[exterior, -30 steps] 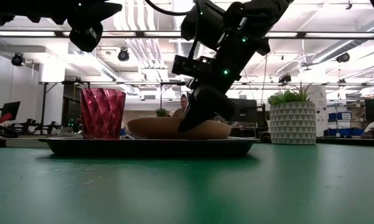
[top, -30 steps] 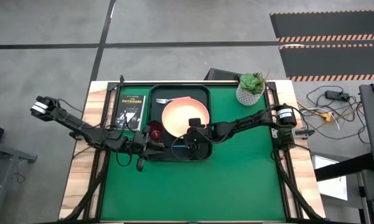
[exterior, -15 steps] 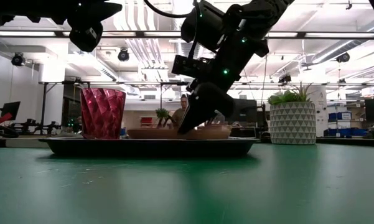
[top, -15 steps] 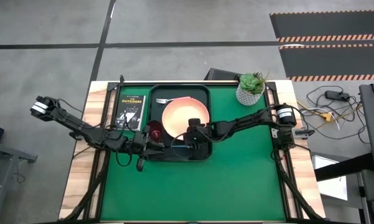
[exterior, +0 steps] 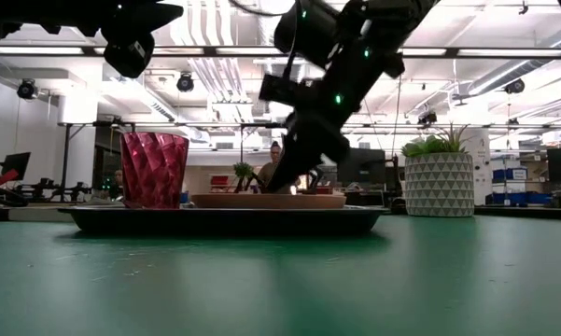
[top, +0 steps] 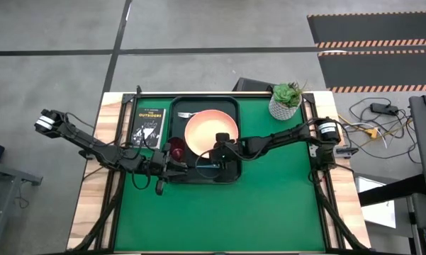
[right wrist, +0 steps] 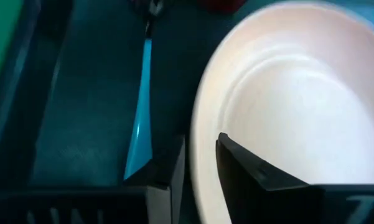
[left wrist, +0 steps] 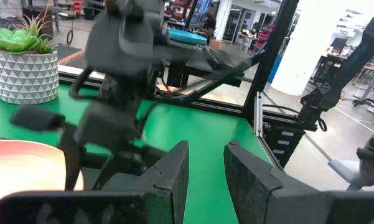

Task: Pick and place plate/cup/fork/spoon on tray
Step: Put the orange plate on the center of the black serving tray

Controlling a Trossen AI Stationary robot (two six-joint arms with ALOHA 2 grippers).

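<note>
The peach-orange plate [top: 210, 131] lies flat in the dark tray [top: 230, 106], as the low view [exterior: 266, 200] shows. The dark red cup [top: 177, 149] stands upright in the tray's left part [exterior: 154, 170]. The pink-handled fork [top: 186, 114] lies at the tray's far left. The blue-handled spoon [top: 205, 164] lies along the tray's near side [right wrist: 140, 118]. My right gripper [top: 214, 157] is open just above the plate's near rim [right wrist: 202, 143], a finger on either side of it. My left gripper [top: 176, 168] is open and empty above the tray's near left corner, beside the cup.
A white pot with a green plant [top: 286, 100] stands at the table's far right. A dark book [top: 149, 124] lies left of the tray. The green mat [top: 269, 205] lies bare in front of and right of the tray.
The plate stood tilted with its near rim held up by my right gripper. That rim has come down and the plate now lies flat in the tray. My right gripper has then gone up a little, clear of the rim.
</note>
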